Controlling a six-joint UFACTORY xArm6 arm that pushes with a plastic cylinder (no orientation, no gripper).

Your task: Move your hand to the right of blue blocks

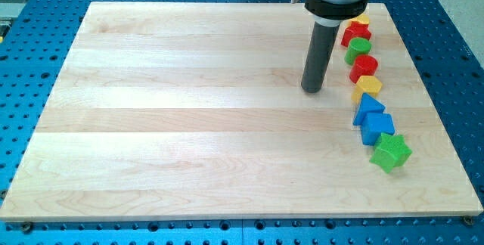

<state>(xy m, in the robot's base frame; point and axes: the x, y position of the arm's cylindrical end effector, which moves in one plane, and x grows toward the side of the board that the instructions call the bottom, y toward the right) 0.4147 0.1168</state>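
1. A pale wooden desk (189, 124) lies on a blue perforated base (446, 56), seen from above and in front.
2. My arm comes down from the view's top as a grey cylinder with a black collar, ending in a straight dark rod. I have no end effector with jaws, so there is nothing to spread or press together, and it grips nothing.
3. My tip (311, 90) rests on the desk in the upper right part of the board, touching no block.
4. Eight blocks form a slanting chain near the desk's right edge, running from the view's top downward: a yellow block (361, 20) partly hidden behind the arm's collar, a red star-like block (355, 32), a green cylinder (359, 47), a red block (364, 66), a yellow block (367, 86), then two blue ones and a green star-like block (391, 153).
5. The blue triangular block (367, 109) and the blue cube (377, 126) touch each other, lower in the chain.
6. My tip stands to the view's left of the chain, level with the lower yellow block, above and left of both blue blocks.
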